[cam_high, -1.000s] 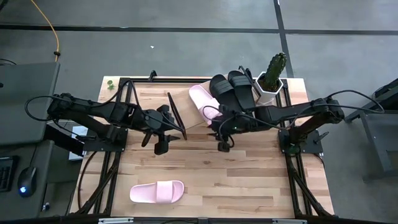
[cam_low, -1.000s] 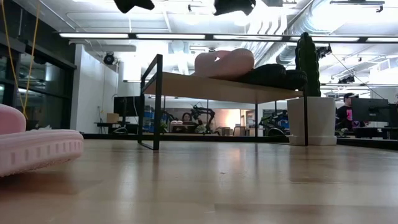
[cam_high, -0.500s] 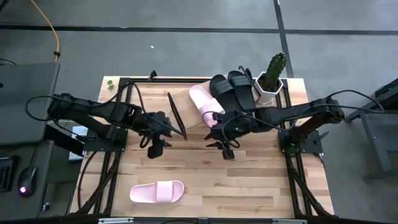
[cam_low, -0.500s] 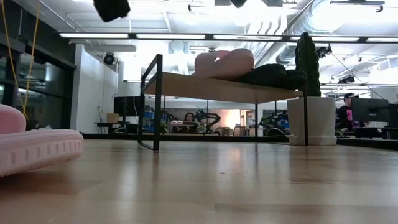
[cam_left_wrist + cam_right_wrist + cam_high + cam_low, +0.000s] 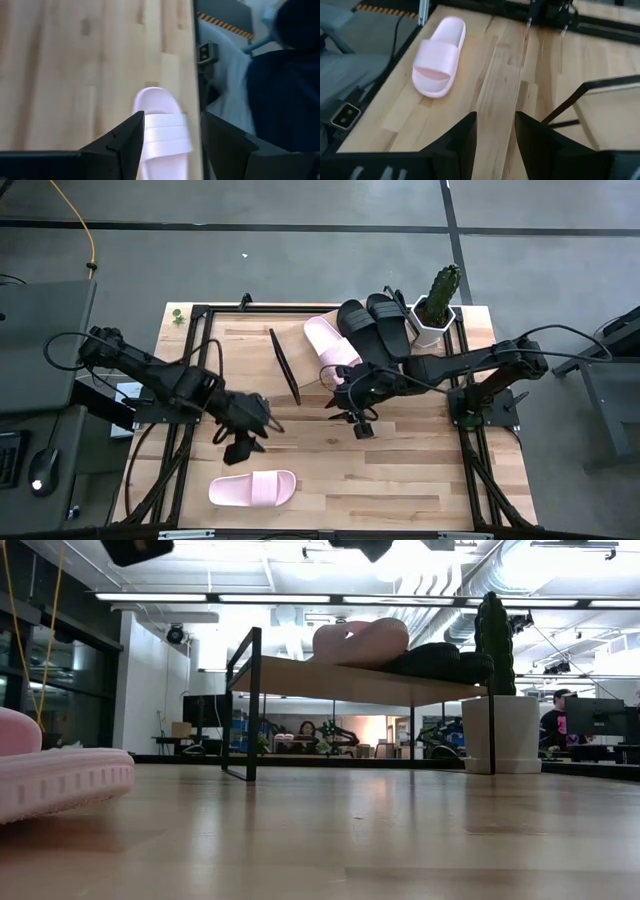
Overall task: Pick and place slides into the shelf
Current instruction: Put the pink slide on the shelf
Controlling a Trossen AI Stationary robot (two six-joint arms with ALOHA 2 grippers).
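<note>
A pale pink slide (image 5: 252, 488) lies sole down on the table near its front left; it also shows in the left wrist view (image 5: 162, 130), the right wrist view (image 5: 437, 57) and the low view (image 5: 50, 778). My left gripper (image 5: 240, 446) hangs open above and just behind it. The shelf (image 5: 312, 372) stands at the back middle. On its top rest another pink slide (image 5: 330, 345) and two black slides (image 5: 375, 322). My right gripper (image 5: 361, 427) hovers open in front of the shelf, holding nothing.
A white pot with a cactus (image 5: 434, 305) stands at the shelf's right end. The shelf's dark end panel (image 5: 284, 366) stands between the two grippers. Bare wood lies across the table's front middle and right. Beyond the table are desks and seated people.
My left gripper has swung from beside the shelf's end panel toward the table's near edge and down toward the pink slide on the table, rolling its wrist as it went. It has stayed open. My right gripper has turned a little and moved slightly toward the table's near edge.
</note>
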